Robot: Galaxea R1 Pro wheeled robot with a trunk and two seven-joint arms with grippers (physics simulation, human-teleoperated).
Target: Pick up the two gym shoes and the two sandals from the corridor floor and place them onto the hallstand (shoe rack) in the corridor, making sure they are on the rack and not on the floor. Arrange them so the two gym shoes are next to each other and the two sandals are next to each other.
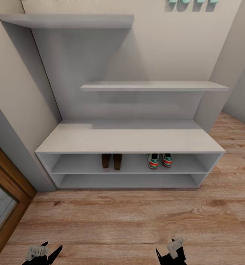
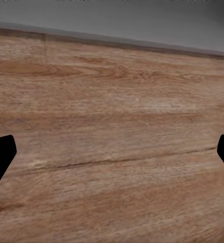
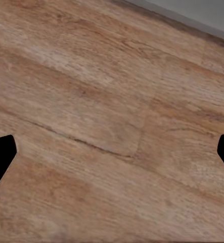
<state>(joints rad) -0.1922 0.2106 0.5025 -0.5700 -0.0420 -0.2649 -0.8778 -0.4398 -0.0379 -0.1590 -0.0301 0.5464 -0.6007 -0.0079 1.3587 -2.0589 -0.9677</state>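
The pale grey hallstand (image 1: 129,138) stands against the wall ahead of me. On its upper open shelf two brown sandals (image 1: 117,161) sit side by side left of centre. The two gym shoes (image 1: 153,161) sit together to their right, heels facing me. Bare corridor floor (image 1: 129,221) lies between me and the rack. My left gripper (image 1: 51,248) and right gripper (image 1: 165,248) hang low over the planks, far from the rack. Both wrist views show the left gripper (image 2: 112,152) and right gripper (image 3: 112,152) open, fingers wide apart, holding nothing above the floor (image 2: 112,101) (image 3: 91,101).
A brown wooden door frame (image 1: 8,184) with a glass pane stands at the left. A wall closes the corner on the left side of the rack. Teal wall letters (image 1: 192,1) hang above. The lower shelf, bench top and two stepped upper shelves (image 1: 155,86) are bare.
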